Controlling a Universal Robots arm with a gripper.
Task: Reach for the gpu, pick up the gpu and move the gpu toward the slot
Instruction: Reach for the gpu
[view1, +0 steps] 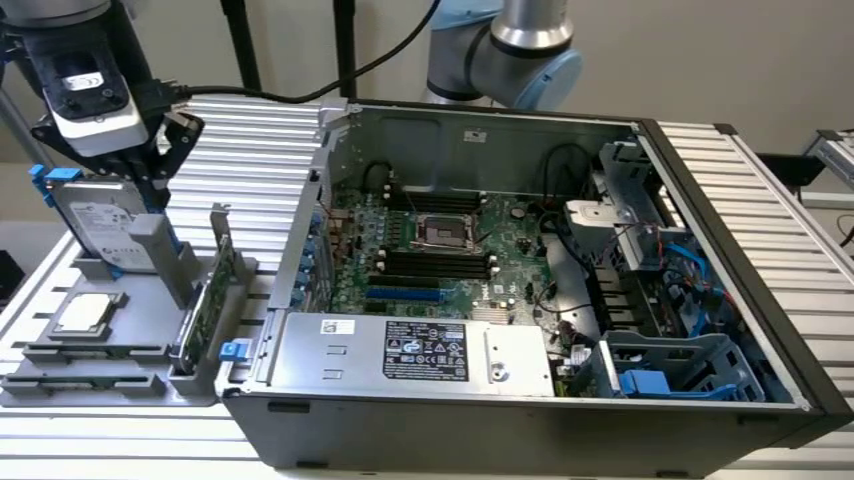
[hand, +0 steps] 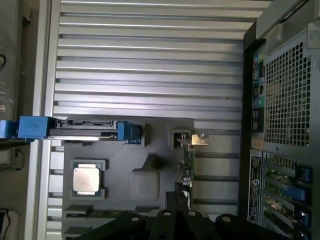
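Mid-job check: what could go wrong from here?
The pincer hangs above the thin green circuit-board gpu card, not the silver hard drive with blue rails; it may bump the drive. The card stands on edge in the grey holder beside the case wall, so it might tilt or strike it.

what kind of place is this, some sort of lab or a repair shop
Probably a robotics lab bench set up for PC assembly: an open computer case with its motherboard exposed lies on a ribbed metal table, beside a grey fixture holding a hard drive and the gpu.
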